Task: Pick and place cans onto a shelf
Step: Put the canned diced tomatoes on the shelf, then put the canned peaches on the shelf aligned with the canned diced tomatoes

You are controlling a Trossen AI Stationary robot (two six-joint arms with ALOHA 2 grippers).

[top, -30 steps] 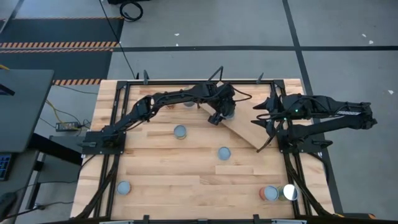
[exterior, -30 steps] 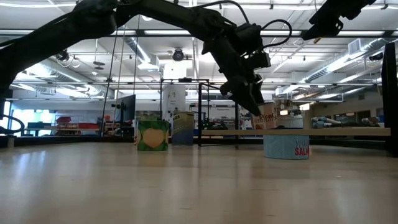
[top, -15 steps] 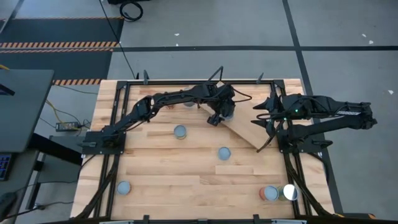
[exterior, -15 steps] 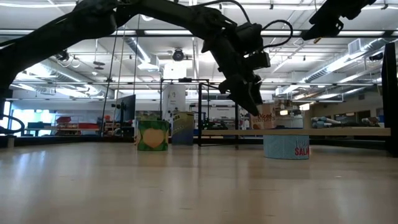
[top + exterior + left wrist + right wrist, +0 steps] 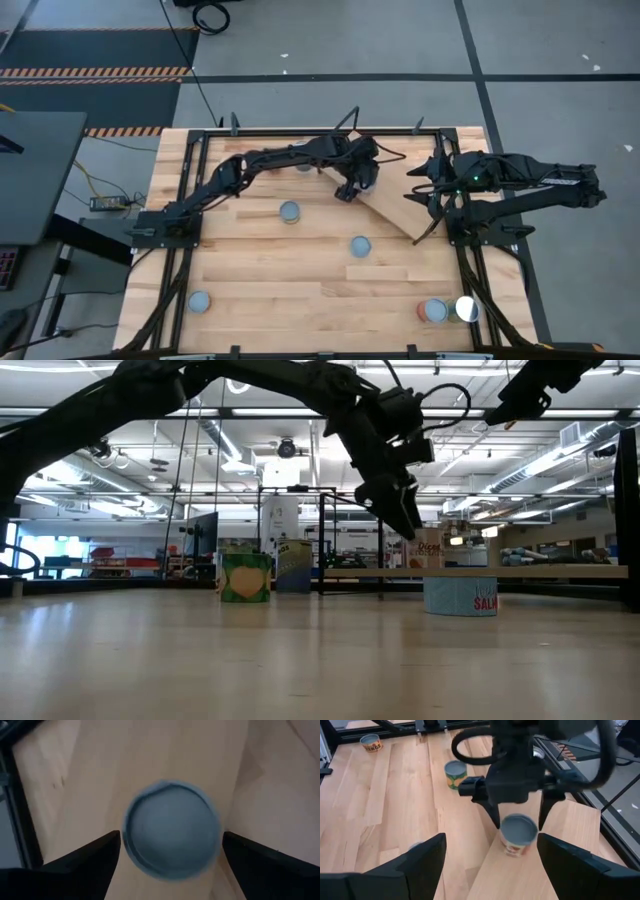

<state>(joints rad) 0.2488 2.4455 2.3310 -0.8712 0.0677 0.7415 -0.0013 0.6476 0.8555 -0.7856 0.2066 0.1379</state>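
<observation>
A can with a pale-blue top and reddish side (image 5: 518, 836) stands upright on its base on the light wooden shelf (image 5: 560, 855), near the shelf's far left end. It also shows in the left wrist view (image 5: 171, 830) and the low view (image 5: 427, 549). My left gripper (image 5: 519, 815) is open just above this can, with a finger on either side of its top and a gap to each. In the high view my left gripper (image 5: 348, 186) covers most of the can. My right gripper (image 5: 420, 186) is open and empty, raised over the shelf's (image 5: 398, 212) right part.
Loose cans stand on the tabletop: one left of the shelf (image 5: 289, 211), one at mid-table (image 5: 360, 246), one near left (image 5: 199, 302), two near right (image 5: 434, 311) (image 5: 466, 309). The blue mid-table can (image 5: 460, 596) stands in front of the shelf board (image 5: 520, 571).
My left gripper has risen a little, straight up from the can on the shelf. The can has stayed upright in place. My right arm has kept still.
</observation>
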